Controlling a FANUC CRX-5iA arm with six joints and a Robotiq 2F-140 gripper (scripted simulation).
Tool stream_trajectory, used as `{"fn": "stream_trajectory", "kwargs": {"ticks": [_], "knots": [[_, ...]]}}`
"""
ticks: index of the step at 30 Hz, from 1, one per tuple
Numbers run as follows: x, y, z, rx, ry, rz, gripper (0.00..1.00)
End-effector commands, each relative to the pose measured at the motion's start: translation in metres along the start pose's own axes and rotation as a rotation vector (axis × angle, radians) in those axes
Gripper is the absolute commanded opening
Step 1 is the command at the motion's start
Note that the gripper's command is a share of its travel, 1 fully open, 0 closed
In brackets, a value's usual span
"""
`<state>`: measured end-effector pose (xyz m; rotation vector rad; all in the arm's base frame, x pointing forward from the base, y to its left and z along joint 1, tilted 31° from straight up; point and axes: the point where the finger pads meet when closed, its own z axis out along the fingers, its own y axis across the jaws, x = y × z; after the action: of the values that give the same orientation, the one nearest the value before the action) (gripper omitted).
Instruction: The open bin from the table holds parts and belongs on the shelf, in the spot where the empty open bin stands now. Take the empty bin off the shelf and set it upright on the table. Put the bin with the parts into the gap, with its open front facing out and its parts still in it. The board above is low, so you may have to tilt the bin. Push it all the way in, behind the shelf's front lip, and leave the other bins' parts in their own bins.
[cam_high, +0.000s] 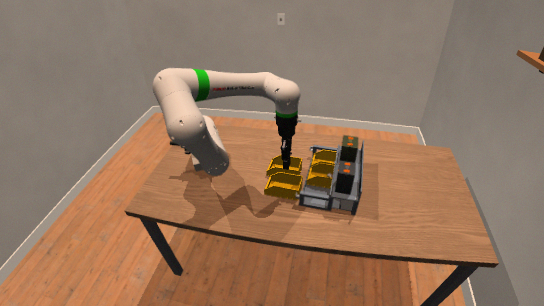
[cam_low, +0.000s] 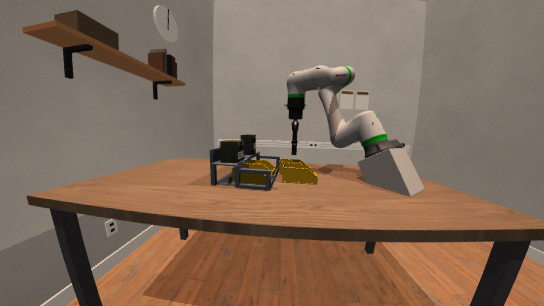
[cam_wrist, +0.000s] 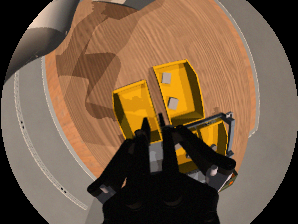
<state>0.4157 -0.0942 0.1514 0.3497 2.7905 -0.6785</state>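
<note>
- Yellow empty bin (cam_wrist: 135, 108) stands on the table (cam_high: 310, 240), just in front of the shelf (cam_high: 359, 180).
- Bin with parts (cam_wrist: 176, 90) sits right beside it, also on the table and well back from every table edge.
- Pincer (cam_wrist: 153, 124) is narrowed over the empty bin's rim; I cannot tell whether it is pinching it.
- Red lettering on the arm (cam_high: 232, 88) is too small to read.
</note>
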Motion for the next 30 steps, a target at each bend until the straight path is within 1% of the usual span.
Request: {"fn": "stream_trajectory", "kwargs": {"ticks": [1, 13, 30], "knots": [[-0.001, 0.000, 0.006, 0.000, -0.001, 0.000, 0.24], [0.000, 0.000, 0.026, 0.000, -0.001, 0.000, 0.24], [0.000, 0.001, 0.033, 0.000, -0.001, 0.000, 0.24]]}}
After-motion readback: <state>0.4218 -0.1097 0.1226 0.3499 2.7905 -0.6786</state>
